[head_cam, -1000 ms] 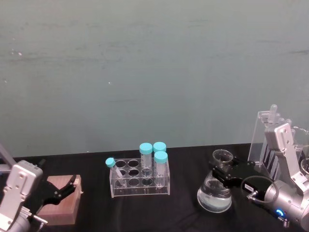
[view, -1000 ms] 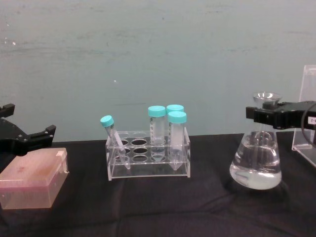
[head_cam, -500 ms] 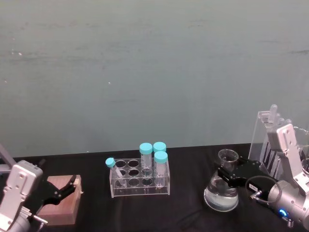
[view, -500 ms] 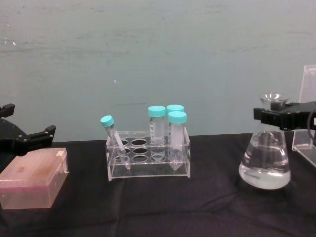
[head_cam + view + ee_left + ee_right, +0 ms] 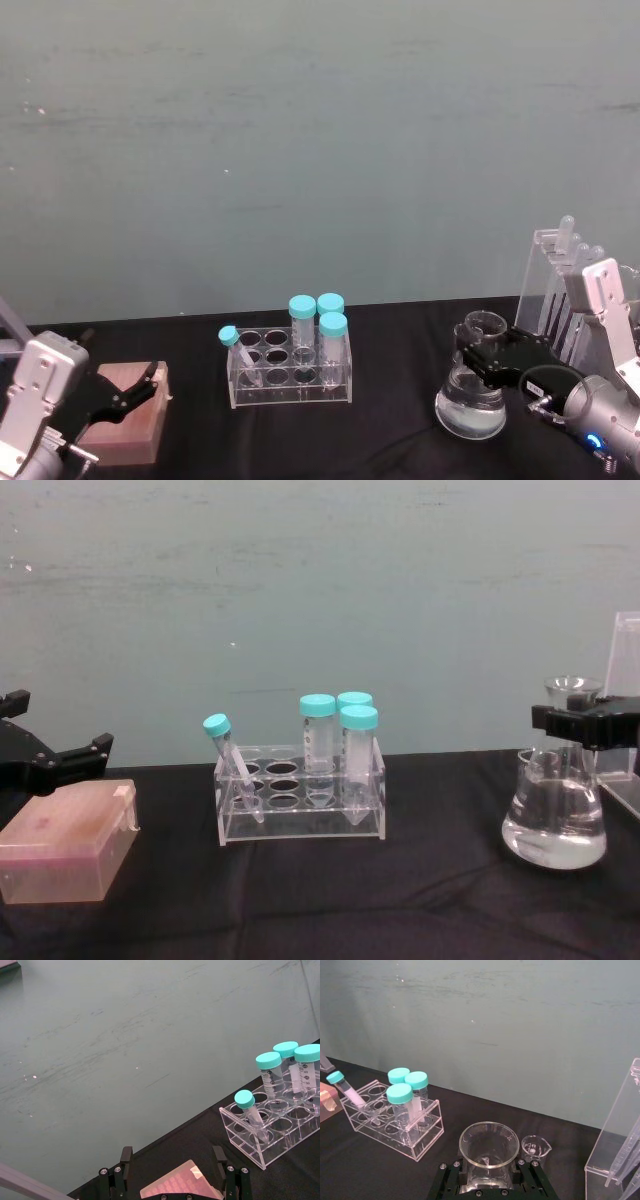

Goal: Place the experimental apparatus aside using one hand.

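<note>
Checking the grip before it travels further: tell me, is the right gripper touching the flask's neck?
Touching. In the chest view the right gripper is clamped around the flask just below its rim; the right wrist view shows its fingers hugging the neck.

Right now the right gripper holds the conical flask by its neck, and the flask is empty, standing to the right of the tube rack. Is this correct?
Not entirely. The right gripper does clamp the conical flask by its neck, to the right of the tube rack, but the flask is not empty: the chest view shows clear liquid filling its lower part.
</note>
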